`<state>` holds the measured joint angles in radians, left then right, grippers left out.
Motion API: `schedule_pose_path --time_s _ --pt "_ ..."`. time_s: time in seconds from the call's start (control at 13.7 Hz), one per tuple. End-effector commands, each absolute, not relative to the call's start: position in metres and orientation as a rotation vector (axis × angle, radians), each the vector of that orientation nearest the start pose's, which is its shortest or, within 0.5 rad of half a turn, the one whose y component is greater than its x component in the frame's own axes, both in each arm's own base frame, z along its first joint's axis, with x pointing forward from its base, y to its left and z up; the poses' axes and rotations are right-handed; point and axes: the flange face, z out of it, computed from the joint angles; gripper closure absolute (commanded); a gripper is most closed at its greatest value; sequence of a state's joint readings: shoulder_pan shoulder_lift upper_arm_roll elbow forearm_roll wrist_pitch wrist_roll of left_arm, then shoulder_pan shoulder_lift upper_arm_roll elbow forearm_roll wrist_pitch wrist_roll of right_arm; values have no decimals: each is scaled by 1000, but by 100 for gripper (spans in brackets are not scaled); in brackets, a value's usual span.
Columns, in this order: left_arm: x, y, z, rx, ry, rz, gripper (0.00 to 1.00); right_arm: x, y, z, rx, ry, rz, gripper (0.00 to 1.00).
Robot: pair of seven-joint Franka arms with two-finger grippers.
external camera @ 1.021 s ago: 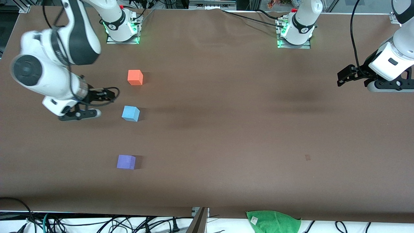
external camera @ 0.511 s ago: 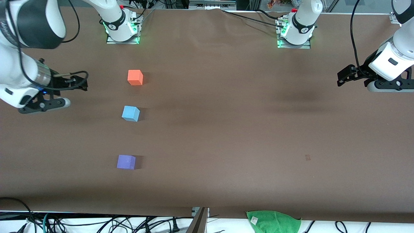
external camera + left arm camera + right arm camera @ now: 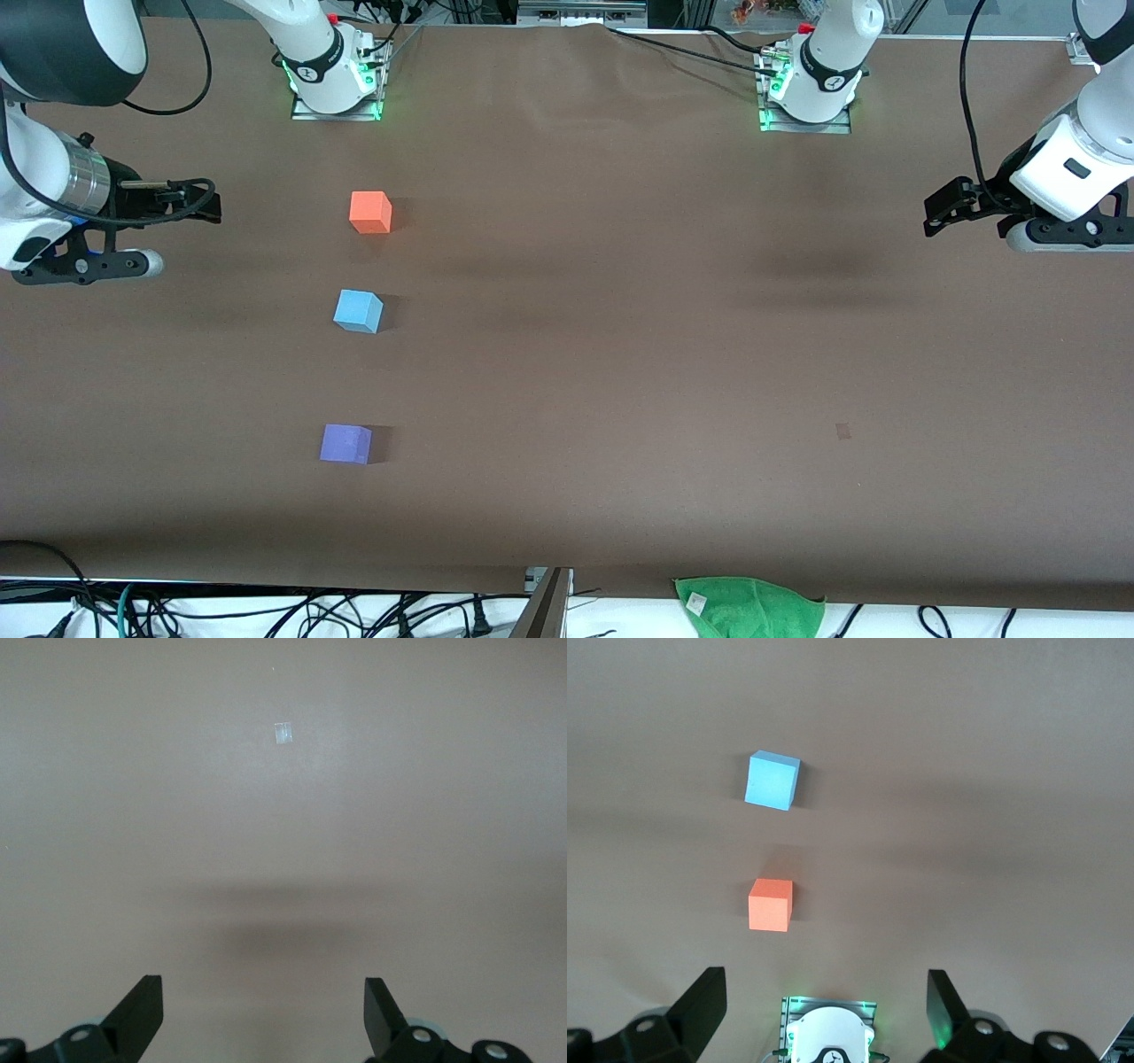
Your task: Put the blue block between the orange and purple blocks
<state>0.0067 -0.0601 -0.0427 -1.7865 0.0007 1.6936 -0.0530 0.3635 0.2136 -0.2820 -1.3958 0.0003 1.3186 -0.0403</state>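
Note:
The blue block [image 3: 358, 311] lies on the brown table between the orange block [image 3: 370, 213], nearer the robots' bases, and the purple block [image 3: 345, 444], nearer the front camera. All three form a rough line. My right gripper [image 3: 84, 266] is open and empty, high over the table beside the orange and blue blocks. The right wrist view shows its open gripper [image 3: 827, 992], the blue block [image 3: 772, 781] and the orange block [image 3: 770, 904]; the purple block is out of that view. My left gripper [image 3: 1054, 237] waits open [image 3: 263, 997] at the left arm's end.
The right arm's base [image 3: 332, 66] and the left arm's base [image 3: 811, 84] stand along the table's edge farthest from the front camera. A green cloth [image 3: 749, 607] lies off the table's near edge. A small pale mark [image 3: 842, 431] is on the table, also in the left wrist view [image 3: 283, 733].
My right gripper has risen higher beside the blue block. The three blocks and the left arm have not moved.

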Motion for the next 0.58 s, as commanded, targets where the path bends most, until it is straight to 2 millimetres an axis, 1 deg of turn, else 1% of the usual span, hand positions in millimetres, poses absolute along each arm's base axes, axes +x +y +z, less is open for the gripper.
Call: schedule_pose_path --time_s 0.0,0.07,0.15,0.22,0.36,0.51 --pt "539 -22 573 -3125 -5 57 0 577 77 587 -3162 -220 412 0" --pt "539 -22 573 -3125 -3 57 0 575 81 589 -3197 -263 409 0" --pt "539 -22 573 -3125 -3 57 0 571 84 597 -3216 -300 383 0" --pt "539 -22 572 -3125 -3 61 0 570 77 603 -3216 -290 357 0" --pt "539 -22 573 -3125 -3 57 0 560 64 638 -3226 -238 180 0" --pt "539 -22 573 -3125 -3 57 0 551 58 649 -3230 -237 92 0"
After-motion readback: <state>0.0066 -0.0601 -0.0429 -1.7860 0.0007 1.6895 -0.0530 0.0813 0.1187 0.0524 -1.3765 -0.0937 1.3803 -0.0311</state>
